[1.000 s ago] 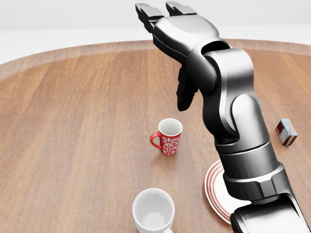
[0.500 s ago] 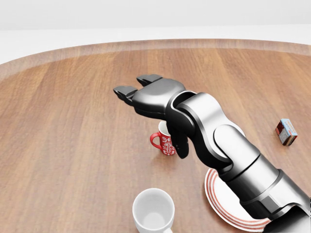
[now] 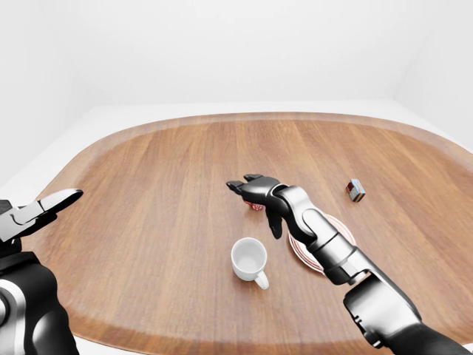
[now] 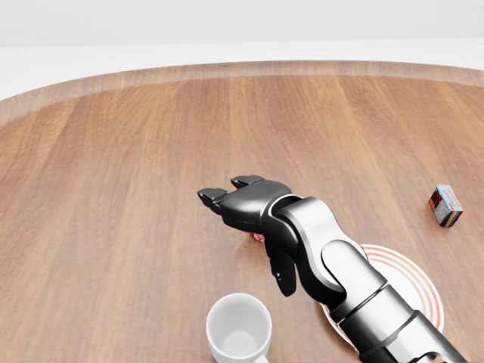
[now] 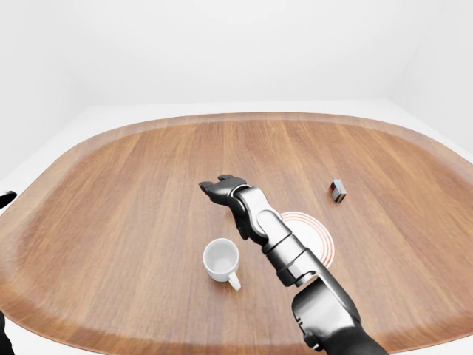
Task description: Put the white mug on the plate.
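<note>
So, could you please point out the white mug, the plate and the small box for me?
white mug (image 3: 249, 257), left-eye view, inside its bowl.
plate (image 4: 412, 281), head view, striped rim.
small box (image 4: 445, 206), head view, its top face.

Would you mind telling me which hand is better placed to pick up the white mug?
Right. The right hand, open, hovers near the white mug; the left hand hangs by the table's far left edge.

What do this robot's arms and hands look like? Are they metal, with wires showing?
The right arm is smooth silver-grey segments with rounded joints and dark bands. Its right hand is glossy black with blocky fingers. The left hand looks black with pale highlights. No cables, markings or sleeves show.
</note>
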You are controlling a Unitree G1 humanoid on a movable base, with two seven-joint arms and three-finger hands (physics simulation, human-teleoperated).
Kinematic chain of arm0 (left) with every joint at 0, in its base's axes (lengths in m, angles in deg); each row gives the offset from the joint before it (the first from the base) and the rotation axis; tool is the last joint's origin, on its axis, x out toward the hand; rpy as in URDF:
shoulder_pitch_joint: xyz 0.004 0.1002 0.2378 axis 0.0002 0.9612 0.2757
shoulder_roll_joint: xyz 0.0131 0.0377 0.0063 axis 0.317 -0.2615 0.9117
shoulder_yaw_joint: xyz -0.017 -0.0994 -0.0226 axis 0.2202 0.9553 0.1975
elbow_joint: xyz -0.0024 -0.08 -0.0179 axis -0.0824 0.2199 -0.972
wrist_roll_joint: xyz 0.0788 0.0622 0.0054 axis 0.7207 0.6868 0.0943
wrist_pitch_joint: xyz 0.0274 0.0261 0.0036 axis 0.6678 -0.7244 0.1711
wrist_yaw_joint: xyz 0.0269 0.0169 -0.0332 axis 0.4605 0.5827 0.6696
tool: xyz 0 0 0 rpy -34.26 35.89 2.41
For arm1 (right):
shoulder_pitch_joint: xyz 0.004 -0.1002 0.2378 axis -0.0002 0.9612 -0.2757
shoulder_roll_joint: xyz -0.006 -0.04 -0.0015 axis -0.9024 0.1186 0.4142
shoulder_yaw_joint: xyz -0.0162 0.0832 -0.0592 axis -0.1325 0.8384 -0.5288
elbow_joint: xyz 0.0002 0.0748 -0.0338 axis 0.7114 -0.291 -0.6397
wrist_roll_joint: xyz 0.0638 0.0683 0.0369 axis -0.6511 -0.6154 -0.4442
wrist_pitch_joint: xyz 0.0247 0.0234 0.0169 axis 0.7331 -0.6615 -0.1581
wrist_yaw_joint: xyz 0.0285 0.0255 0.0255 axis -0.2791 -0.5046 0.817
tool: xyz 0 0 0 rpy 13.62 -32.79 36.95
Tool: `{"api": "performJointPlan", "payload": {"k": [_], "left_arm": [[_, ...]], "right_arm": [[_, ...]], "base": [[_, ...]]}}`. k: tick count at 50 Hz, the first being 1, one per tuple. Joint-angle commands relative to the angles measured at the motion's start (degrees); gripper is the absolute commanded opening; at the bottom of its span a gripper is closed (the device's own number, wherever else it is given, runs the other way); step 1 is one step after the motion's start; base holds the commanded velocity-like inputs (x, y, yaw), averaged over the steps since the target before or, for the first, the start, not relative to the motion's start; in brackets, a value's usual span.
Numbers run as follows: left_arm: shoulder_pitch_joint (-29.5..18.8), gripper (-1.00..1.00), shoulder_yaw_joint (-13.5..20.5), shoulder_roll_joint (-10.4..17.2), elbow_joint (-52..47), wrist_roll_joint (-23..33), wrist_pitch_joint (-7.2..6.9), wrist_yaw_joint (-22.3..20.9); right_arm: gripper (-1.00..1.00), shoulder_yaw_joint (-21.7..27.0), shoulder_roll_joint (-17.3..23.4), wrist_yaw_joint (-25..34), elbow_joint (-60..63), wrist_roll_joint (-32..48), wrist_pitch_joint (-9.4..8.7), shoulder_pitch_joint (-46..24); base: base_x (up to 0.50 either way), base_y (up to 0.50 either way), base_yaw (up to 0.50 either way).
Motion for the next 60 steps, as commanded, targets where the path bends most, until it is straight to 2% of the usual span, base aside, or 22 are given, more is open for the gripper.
{"api": "performJointPlan", "payload": {"k": [1,15,26,31,40,55,60], "left_arm": [[0.1,1.00,-0.1,-0.1,0.1,0.1,0.00,-0.1],[0.2,1.00,-0.2,-0.4,0.0,0.4,0.00,-0.2],[0.2,1.00,-0.6,-0.5,0.2,0.8,0.00,-0.3],[0.3,1.00,-0.6,-0.6,0.5,0.9,0.00,-0.5],[0.2,1.00,-0.8,-0.6,0.8,0.9,0.00,-0.5],[0.0,1.00,-0.9,-0.5,1.1,0.9,0.00,-0.4],[0.1,1.00,-1.0,-0.5,1.0,0.9,0.00,-0.3]], "right_arm": [[1.00,3.1,-3.6,0.0,-2.4,4.4,0.00,3.3],[1.00,-4.7,-0.3,0.0,2.8,0.8,0.00,5.7],[1.00,-3.0,-4.0,0.0,-0.6,4.5,0.00,5.1],[1.00,-4.5,-4.7,0.0,-0.1,4.6,0.00,5.4],[1.00,-8.6,-4.1,0.0,0.7,1.8,0.00,3.2],[1.00,-8.3,-4.2,0.0,0.2,2.3,0.00,4.7],[1.00,-6.5,-5.7,0.0,-0.1,5.7,0.00,7.8]], "base": [[0.00,0.00,0.00],[0.00,0.00,0.00],[0.00,0.00,0.00],[0.00,0.00,0.00],[0.00,0.00,0.00],[0.00,0.00,0.00],[0.00,0.00,0.00]]}}
